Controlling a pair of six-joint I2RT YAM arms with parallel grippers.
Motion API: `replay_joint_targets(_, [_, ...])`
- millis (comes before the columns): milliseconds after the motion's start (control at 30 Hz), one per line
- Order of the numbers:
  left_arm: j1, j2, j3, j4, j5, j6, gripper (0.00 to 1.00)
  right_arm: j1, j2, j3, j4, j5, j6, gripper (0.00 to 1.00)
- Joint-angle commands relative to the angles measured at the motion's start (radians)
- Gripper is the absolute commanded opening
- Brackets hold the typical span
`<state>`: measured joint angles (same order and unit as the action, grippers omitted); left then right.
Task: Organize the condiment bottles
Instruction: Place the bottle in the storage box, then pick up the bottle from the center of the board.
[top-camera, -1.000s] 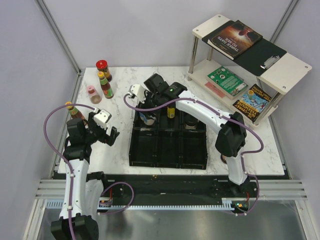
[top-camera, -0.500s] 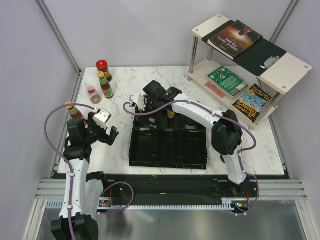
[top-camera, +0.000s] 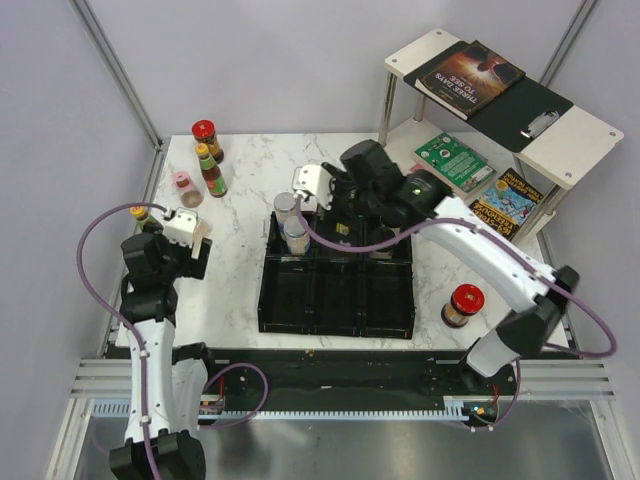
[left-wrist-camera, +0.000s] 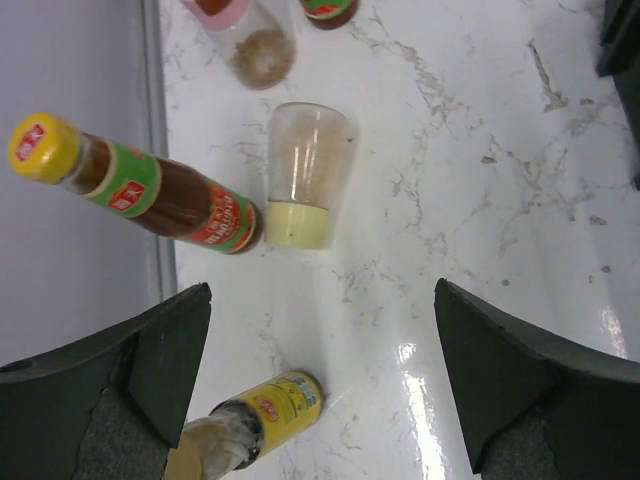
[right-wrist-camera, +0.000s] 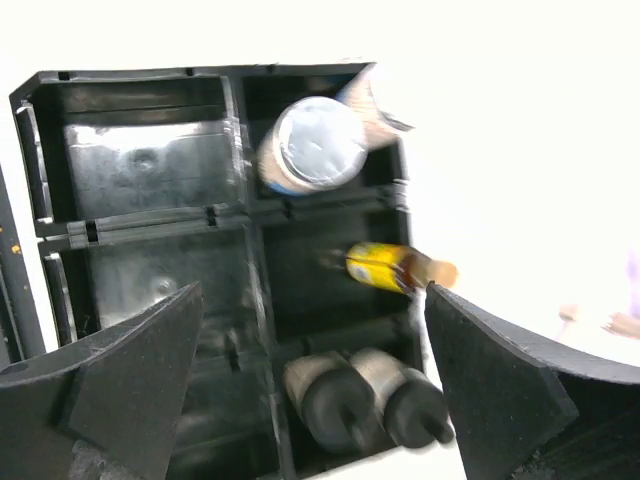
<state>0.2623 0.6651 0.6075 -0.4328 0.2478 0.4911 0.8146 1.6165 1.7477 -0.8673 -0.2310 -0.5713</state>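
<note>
Several condiment bottles stand at the back left: a red-capped jar, a yellow-capped sauce bottle and a pink-lidded shaker. My left gripper hangs open above that corner's near side. Its wrist view shows a yellow-capped brown bottle, a clear cream-lidded jar and a yellow-labelled bottle by the left finger. My right gripper is open and empty over the back of the black tray. Two silver-lidded jars stand at its back left. The right wrist view is blurred, with a yellow-labelled bottle and two black-lidded jars in compartments.
A red-capped jar stands on the marble right of the tray. A two-level shelf with books fills the back right. A wall rail runs along the table's left edge, close to the left-hand bottles.
My right gripper opened, lifted off the silver-lidded jar at the tray's back left and drew right; its arm swung outward, uncovering the red-capped jar. My left gripper shifted slightly back and left.
</note>
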Motion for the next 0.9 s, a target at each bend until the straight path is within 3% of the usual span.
replay_joint_targets(0, [0.011,-0.042,0.078,0.022,-0.085,-0.014,0.99,-0.048,-0.081,-0.077,0.013,0.001,-0.03,0.98])
replay_joint_targets(267, [0.106,-0.012,0.198,-0.081,-0.064,-0.008,0.99,-0.089,-0.161,-0.214,0.044,-0.025,0.002,0.98])
replay_joint_targets(600, [0.512,0.016,0.199,-0.227,0.42,0.099,0.99,-0.118,-0.21,-0.257,0.004,-0.008,0.001,0.98])
replay_joint_targets(867, [0.643,0.056,0.126,-0.271,0.533,0.199,0.99,-0.123,-0.213,-0.258,0.001,-0.011,0.013,0.98])
